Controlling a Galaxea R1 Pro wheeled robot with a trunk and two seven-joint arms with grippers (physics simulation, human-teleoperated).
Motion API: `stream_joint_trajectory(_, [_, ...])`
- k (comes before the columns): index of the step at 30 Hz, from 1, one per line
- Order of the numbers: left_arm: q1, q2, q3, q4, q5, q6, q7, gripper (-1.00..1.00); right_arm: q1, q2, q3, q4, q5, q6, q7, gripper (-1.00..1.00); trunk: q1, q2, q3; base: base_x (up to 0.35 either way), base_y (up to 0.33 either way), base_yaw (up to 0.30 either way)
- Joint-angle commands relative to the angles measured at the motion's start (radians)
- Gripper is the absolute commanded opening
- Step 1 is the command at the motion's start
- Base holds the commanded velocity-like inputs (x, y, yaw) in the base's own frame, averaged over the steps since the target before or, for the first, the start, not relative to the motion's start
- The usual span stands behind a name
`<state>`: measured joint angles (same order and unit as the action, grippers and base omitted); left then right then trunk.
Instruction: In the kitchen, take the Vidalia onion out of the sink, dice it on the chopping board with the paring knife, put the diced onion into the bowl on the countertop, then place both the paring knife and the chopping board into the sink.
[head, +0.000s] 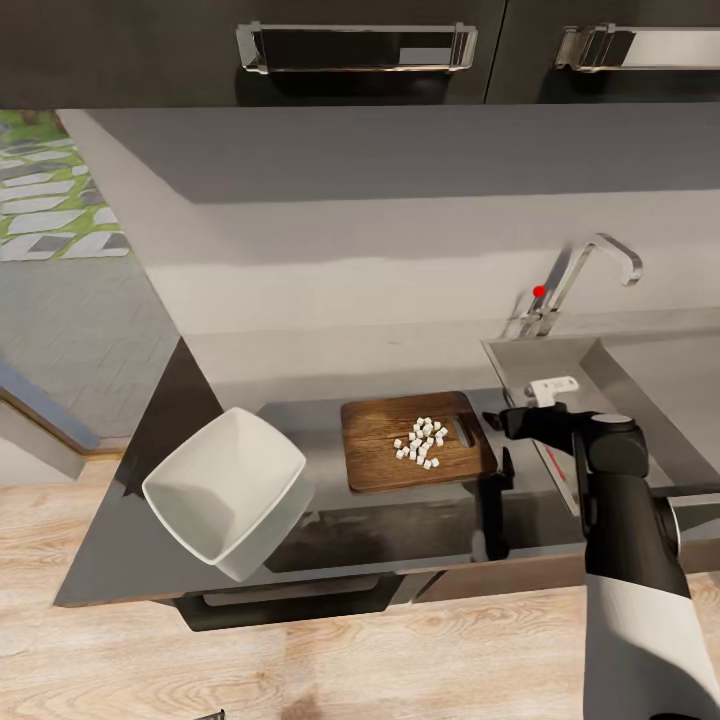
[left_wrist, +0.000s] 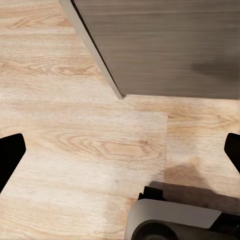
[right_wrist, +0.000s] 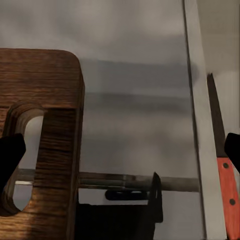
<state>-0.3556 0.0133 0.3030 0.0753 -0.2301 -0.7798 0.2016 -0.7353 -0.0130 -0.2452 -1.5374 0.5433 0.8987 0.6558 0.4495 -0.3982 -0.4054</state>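
The brown chopping board (head: 415, 440) lies on the grey countertop (head: 300, 425) with several small white onion dice (head: 422, 442) on it. The white bowl (head: 225, 490) sits at the counter's front left, apart from the board. My right gripper (head: 500, 443) is open beside the board's slotted end, nothing between its fingers. In the right wrist view the board's slot (right_wrist: 22, 155) is at one side and the red-handled paring knife (right_wrist: 227, 195) at the other, past the sink's pale rim. The knife (head: 553, 468) lies in the steel sink. My left gripper (left_wrist: 120, 155) is open over the floor.
The sink (head: 560, 365) with its chrome faucet (head: 585, 270) is at the right, behind my right arm. Dark wall cabinets (head: 355, 50) hang above. Below the left gripper are wooden floor (left_wrist: 90, 145), a cabinet side (left_wrist: 165, 45) and the robot's base (left_wrist: 175, 220).
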Motion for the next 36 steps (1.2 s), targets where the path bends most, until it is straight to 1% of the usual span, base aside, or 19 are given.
stream_joint_trajectory(1, [-0.002,0.001,0.004,0.004,-0.011,-0.006,0.007,1.00,-0.001,0.000,0.000,0.001,0.010,0.002,0.010,1.00,0.001,-0.002,-0.002,0.000,0.000,0.000])
stream_joint_trajectory(9, [-0.002,0.000,0.005,0.003,-0.011,-0.007,0.007,1.00,-0.001,0.006,0.003,0.024,0.011,-0.002,0.009,1.00,0.001,-0.002,-0.002,0.000,0.000,0.000])
stream_joint_trajectory(11, [-0.002,0.000,0.005,0.003,-0.011,-0.007,0.007,1.00,-0.001,0.010,0.004,0.056,0.011,-0.021,0.009,1.00,0.001,-0.002,-0.002,0.000,0.000,0.000])
stream_joint_trajectory(12, [-0.002,-0.001,0.004,0.003,-0.011,-0.006,0.007,1.00,-0.001,0.012,0.003,0.072,0.011,-0.047,0.008,1.00,0.001,-0.002,-0.002,0.000,0.000,0.000])
stream_joint_trajectory(14, [-0.002,-0.002,0.004,0.003,-0.011,-0.007,0.007,1.00,-0.001,0.013,0.002,0.084,0.012,-0.081,0.009,1.00,0.001,-0.002,-0.002,0.000,0.000,0.000])
stream_joint_trajectory(16, [-0.002,-0.004,0.004,0.003,-0.011,-0.006,0.006,1.00,-0.001,0.014,0.002,0.087,0.012,-0.091,0.009,1.00,0.001,-0.002,-0.002,0.000,0.000,0.000])
stream_joint_trajectory(21, [-0.002,-0.005,0.003,0.004,-0.012,-0.006,0.004,1.00,-0.001,0.014,0.003,0.088,0.011,-0.095,0.011,1.00,0.001,-0.002,-0.002,0.000,0.000,0.000])
stream_joint_trajectory(26, [-0.002,-0.016,0.003,0.003,-0.012,-0.008,0.002,1.00,-0.001,0.014,0.004,0.088,0.009,-0.095,0.012,1.00,0.001,-0.002,-0.002,0.000,0.000,0.000])
stream_joint_trajectory(28, [-0.002,-0.013,0.004,0.003,-0.012,-0.008,0.002,1.00,-0.001,0.015,0.003,0.088,0.010,-0.095,0.012,1.00,0.001,-0.002,-0.002,0.000,0.000,0.000])
stream_joint_trajectory(34, [-0.002,-0.015,0.004,0.003,-0.012,-0.007,0.002,1.00,-0.001,0.015,0.003,0.088,0.009,-0.095,0.012,1.00,0.001,-0.002,-0.002,0.000,0.000,0.000])
stream_joint_trajectory(36, [-0.002,-0.013,0.004,0.003,-0.012,-0.007,0.002,1.00,-0.001,0.015,0.004,0.088,0.009,-0.095,0.012,1.00,0.008,-0.016,-0.008,0.000,0.000,0.000])
